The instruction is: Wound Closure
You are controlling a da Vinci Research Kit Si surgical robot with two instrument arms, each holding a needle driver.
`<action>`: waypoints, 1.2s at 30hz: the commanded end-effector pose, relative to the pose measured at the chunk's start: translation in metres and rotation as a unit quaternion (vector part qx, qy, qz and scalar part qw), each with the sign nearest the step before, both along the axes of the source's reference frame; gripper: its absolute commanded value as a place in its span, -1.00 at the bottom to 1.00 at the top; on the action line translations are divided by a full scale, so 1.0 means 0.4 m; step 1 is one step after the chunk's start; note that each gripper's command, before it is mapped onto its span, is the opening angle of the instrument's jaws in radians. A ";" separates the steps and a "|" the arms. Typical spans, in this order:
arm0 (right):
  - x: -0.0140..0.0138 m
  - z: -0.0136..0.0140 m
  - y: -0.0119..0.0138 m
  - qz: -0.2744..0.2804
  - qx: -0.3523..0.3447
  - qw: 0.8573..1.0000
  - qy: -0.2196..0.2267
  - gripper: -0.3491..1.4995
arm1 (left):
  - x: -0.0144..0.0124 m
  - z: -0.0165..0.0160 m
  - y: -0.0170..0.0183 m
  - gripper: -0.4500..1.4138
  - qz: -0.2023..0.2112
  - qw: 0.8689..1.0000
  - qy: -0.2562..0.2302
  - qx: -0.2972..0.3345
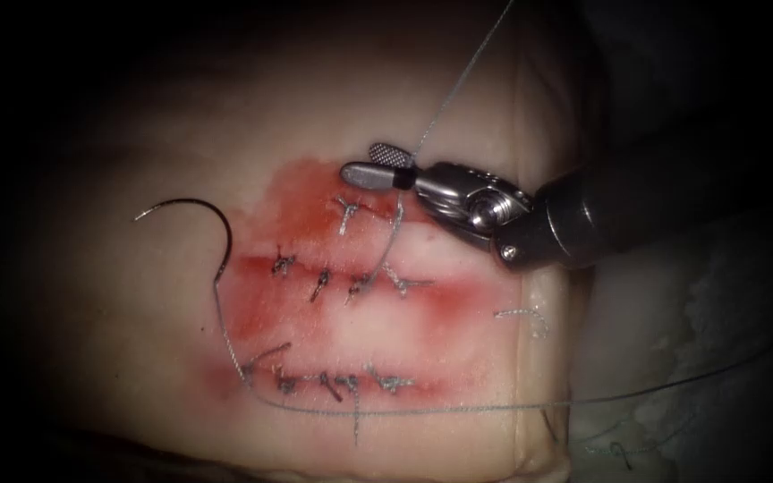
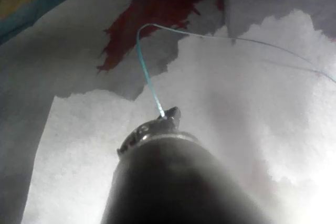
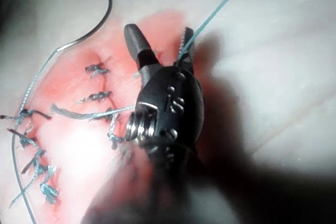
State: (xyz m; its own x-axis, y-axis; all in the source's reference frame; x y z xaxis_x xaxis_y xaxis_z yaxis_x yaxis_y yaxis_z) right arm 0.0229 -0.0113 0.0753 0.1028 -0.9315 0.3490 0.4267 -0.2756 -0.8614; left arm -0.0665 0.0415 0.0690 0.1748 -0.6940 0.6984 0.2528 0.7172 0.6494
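R tool jaws apart, thread running up between them, nothing clamped. L tool jaws closed on thread end. Needle lies free on tissue, left of the stitched cuts, well apart from R jaws.

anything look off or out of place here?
Mostly tidy. The needle lies loose on the tissue left of the cut, held by neither tool. The right tool is open with thread running between its jaws; the left tool grips thread. Red fluid stains the tissue around the knots.
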 end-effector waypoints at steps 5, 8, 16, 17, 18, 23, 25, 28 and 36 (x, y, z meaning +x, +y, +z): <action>0.0030 0.0019 -0.0008 -0.004 -0.014 1.000 0.015 0.62 | -0.0012 0.0002 0.0025 -1.00 -0.001 1.000 -0.007 0.013; 0.0030 0.0021 -0.0006 -0.011 -0.021 0.999 0.022 0.60 | -0.0011 0.0002 0.0023 -1.00 -0.003 1.000 -0.007 0.022; 0.0029 0.0030 0.0003 -0.045 -0.060 0.996 0.041 0.60 | -0.0009 0.0006 0.0020 -1.00 -0.004 0.999 -0.013 0.034; 0.0029 0.0031 0.0004 -0.048 -0.065 0.996 0.040 0.58 | -0.0009 0.0006 0.0019 -1.00 -0.006 0.999 -0.015 0.040; 0.0029 0.0033 0.0004 -0.048 -0.066 0.996 0.043 0.58 | -0.0009 0.0006 0.0019 -1.00 -0.006 0.999 -0.017 0.040; 0.0030 0.0044 0.0000 -0.049 -0.080 0.994 0.049 0.58 | -0.0009 0.0007 0.0017 -1.00 -0.005 0.999 -0.021 0.044; 0.0029 0.0054 0.0000 -0.048 -0.083 0.994 0.051 0.62 | -0.0010 0.0007 0.0016 -1.00 -0.005 0.998 -0.030 0.051; 0.0028 0.0071 -0.0002 -0.055 -0.088 0.993 0.054 0.63 | -0.0011 0.0007 0.0013 -1.00 -0.004 0.997 -0.039 0.063; 0.0032 0.0080 -0.0001 -0.083 -0.101 0.989 0.073 0.67 | -0.0010 0.0007 0.0011 -1.00 -0.003 0.996 -0.052 0.074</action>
State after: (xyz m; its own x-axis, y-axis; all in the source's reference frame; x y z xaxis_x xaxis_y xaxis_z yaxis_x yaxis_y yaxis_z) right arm 0.0234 -0.0112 0.0782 0.0162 -0.8531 0.5215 0.2403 -0.5030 -0.8302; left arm -0.0663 0.0409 0.0694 0.1058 -0.7940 0.5987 0.1814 0.6073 0.7735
